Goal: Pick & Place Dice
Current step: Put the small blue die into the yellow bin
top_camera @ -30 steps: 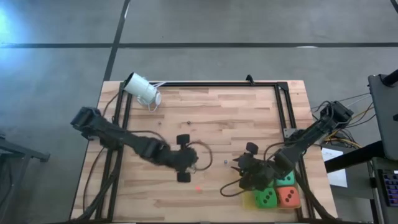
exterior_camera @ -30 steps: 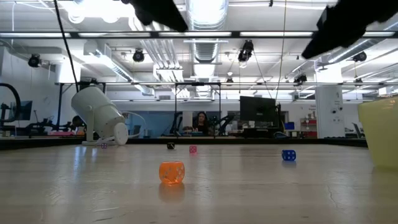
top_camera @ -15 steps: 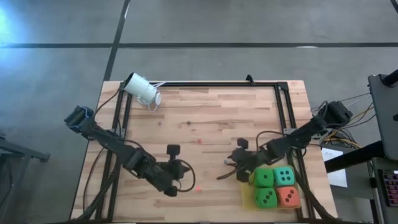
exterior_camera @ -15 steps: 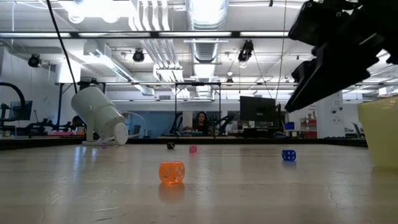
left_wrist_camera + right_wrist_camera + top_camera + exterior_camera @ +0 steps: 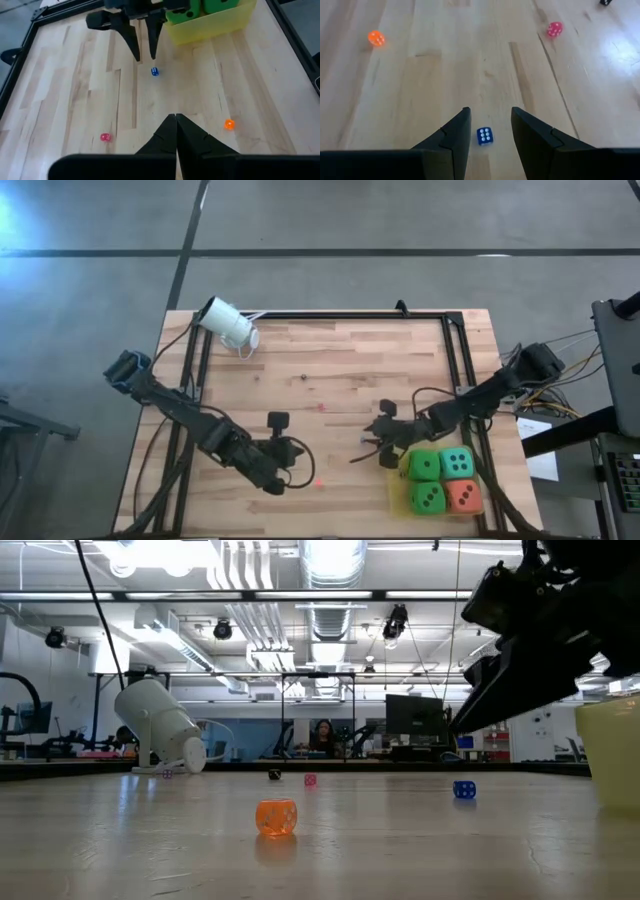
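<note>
right gripper (image 5: 487,131) poised above a small blue die (image 5: 484,135), fingers spread, empty; left gripper (image 5: 176,120), fingers pressed together, well back from the die; yellow tray (image 5: 398,498) beside.

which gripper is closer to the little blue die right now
Right. The right gripper is open, and the small blue die lies on the wood in the gap between its fingertips. The left gripper is shut and sits farther back across the table, well short of the die.
</note>
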